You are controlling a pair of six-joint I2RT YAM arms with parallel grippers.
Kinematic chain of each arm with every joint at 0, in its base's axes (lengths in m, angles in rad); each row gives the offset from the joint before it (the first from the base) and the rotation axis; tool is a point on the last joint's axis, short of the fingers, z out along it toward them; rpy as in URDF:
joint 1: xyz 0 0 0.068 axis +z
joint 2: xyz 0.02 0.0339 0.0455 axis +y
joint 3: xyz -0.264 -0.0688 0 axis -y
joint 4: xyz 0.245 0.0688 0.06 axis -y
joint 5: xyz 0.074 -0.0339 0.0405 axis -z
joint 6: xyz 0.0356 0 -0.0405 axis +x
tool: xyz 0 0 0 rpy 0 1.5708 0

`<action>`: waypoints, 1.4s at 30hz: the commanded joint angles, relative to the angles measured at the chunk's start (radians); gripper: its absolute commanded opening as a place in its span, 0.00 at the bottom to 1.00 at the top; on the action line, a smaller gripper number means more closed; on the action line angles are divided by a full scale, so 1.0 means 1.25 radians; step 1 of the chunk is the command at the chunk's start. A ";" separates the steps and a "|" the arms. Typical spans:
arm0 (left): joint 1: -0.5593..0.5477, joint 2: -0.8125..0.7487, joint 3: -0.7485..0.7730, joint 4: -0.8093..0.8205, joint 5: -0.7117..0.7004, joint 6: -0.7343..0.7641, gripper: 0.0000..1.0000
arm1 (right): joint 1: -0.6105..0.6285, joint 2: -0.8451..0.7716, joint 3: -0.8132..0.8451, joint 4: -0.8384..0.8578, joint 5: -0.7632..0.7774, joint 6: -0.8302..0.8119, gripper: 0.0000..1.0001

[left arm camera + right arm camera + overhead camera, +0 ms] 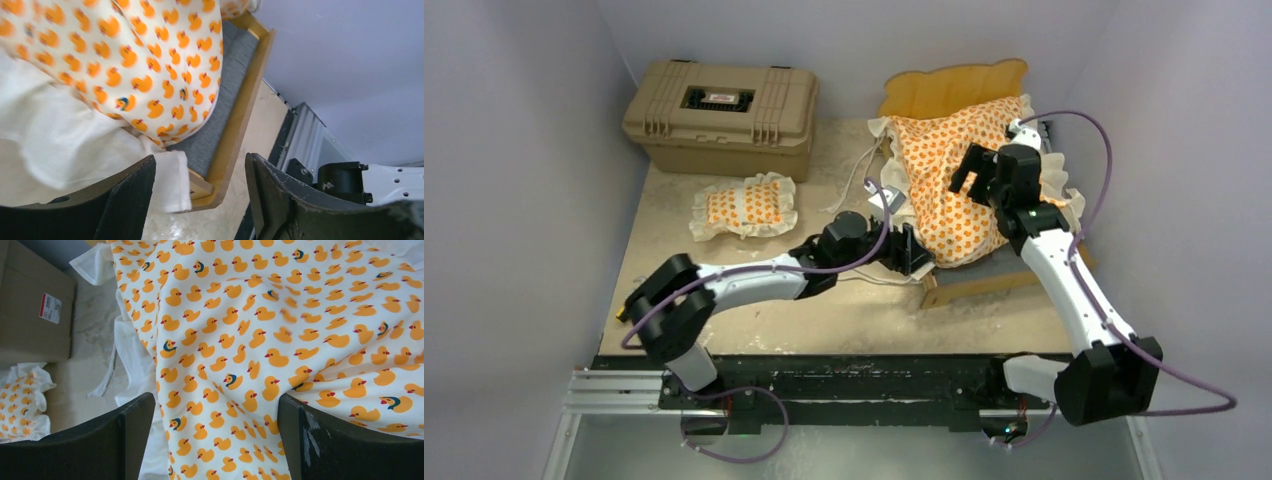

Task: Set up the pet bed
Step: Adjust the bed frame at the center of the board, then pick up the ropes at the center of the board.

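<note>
The light-wood bed frame with scalloped headboard stands at the back right. The duck-patterned mattress cushion lies crumpled and skewed on it, its white ruffle hanging over the left side. The matching pillow lies on the table to the left. My left gripper is open at the frame's front left corner. In the left wrist view that wooden corner and a ruffle end sit between the fingers, with the grey base beyond. My right gripper is open just above the cushion, holding nothing.
A tan plastic hard case stands at the back left, also in the right wrist view. White ties trail on the table left of the bed. The pillow shows at the right wrist view's left edge. Walls close in on both sides.
</note>
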 commanded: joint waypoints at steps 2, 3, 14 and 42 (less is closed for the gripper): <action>0.007 -0.149 -0.042 -0.156 -0.118 0.179 0.65 | 0.002 -0.092 -0.039 -0.103 -0.037 -0.023 0.89; 0.007 -0.164 -0.059 -0.157 -0.117 0.203 0.65 | 0.002 -0.098 -0.045 -0.120 -0.046 -0.024 0.88; -0.009 -0.050 -0.161 0.056 0.008 0.364 0.62 | 0.002 -0.194 -0.113 -0.142 -0.147 0.050 0.88; -0.016 0.246 -0.076 0.151 0.083 0.616 0.00 | 0.002 -0.193 -0.117 -0.098 -0.174 0.036 0.90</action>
